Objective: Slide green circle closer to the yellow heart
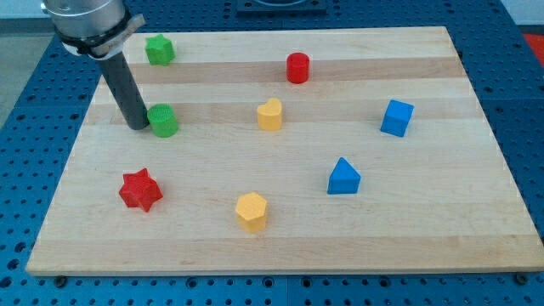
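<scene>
My tip (136,126) rests on the wooden bench (476,229), touching the green circle (163,121) from the view's left; the arm carries a plain rod and no pincer, so no grip state can be told. The yellow heart (269,114) sits well to the circle's right, at about the same height. Around the circle: a green star (159,49) above, a red star (140,189) below, a yellow hexagon (252,211) lower right, a red cylinder (297,67) upper right, and a blue triangle (343,177) and blue cube (397,117) far right.
</scene>
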You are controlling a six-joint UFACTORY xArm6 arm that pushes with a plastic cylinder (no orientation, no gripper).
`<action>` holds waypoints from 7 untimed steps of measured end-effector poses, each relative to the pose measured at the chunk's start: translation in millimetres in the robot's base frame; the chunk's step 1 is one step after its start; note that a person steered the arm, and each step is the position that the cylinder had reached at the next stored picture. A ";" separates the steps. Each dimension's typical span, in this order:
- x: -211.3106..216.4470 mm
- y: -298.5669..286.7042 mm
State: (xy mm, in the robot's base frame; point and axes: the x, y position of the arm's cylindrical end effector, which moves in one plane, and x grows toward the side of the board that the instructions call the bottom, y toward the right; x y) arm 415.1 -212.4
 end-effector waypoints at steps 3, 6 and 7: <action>1.8 21.9; -21.0 34.4; -21.3 63.4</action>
State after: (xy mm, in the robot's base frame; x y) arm 393.8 -149.0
